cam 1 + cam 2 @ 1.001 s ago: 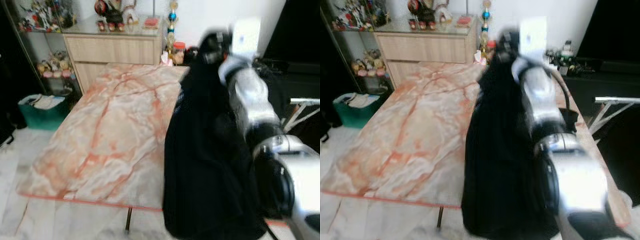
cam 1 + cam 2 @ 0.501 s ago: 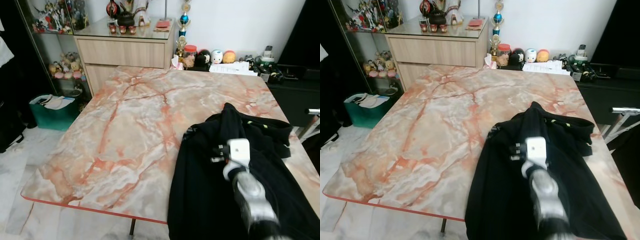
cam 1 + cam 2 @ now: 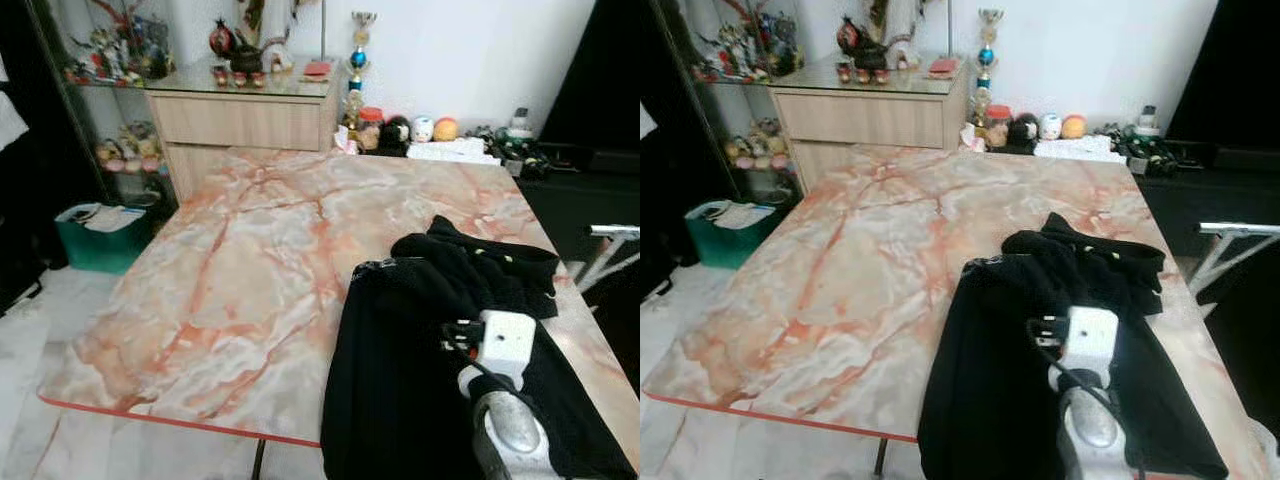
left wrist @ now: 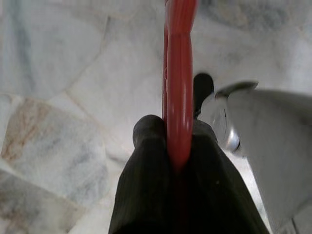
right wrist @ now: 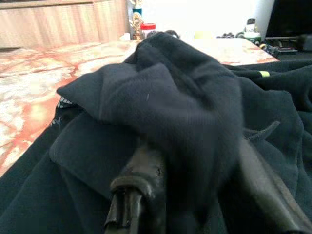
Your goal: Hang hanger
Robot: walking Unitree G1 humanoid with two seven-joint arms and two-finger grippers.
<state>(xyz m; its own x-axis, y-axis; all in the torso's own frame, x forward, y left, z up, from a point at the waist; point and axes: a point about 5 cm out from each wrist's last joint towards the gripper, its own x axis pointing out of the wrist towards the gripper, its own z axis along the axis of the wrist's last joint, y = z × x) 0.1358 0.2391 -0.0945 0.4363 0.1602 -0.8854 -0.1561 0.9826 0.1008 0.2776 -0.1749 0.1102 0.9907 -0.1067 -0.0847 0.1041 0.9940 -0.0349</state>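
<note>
my left gripper (image 4: 178, 146) is clenched on the red plastic hanger (image 4: 179, 73); my right gripper (image 5: 190, 195) is open around bunched black cloth garment (image 3: 430, 370), which could slide off the marble table (image 3: 230, 270).

The right arm (image 3: 505, 420) reaches forward and low, its right gripper (image 5: 195, 161) buried in a fold of the black garment (image 5: 161, 97), the fingers open around it, though the cloth hides the tips. The left gripper (image 4: 175, 146) points at the floor, both fingers clamped on the red hanger (image 4: 179, 73).
</note>
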